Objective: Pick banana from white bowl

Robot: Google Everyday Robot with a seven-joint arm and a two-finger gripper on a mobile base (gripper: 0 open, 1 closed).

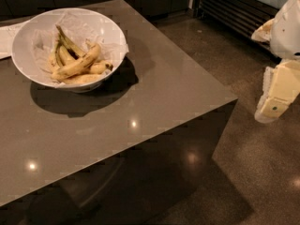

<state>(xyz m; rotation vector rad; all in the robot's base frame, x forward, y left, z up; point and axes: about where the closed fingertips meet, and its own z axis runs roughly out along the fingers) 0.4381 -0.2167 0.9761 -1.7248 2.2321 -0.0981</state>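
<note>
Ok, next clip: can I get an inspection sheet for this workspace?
Surface: grey table, glossy, with light spots reflected.
Job's things: banana lies on top in the paper-lined white bowl, beside a bunch; the bowl sits at the table's far left.
Clutter: white sheet at the left edge, beside the bowl.
Grippers: gripper off the table, over the floor at right, far from the bowl.
Cables: nothing seen.
Surroundings: dark floor; slatted unit behind.

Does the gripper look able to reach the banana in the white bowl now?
Likely not yet: the gripper hangs beside the table, far from the white bowl; the banana lies uncovered.
</note>
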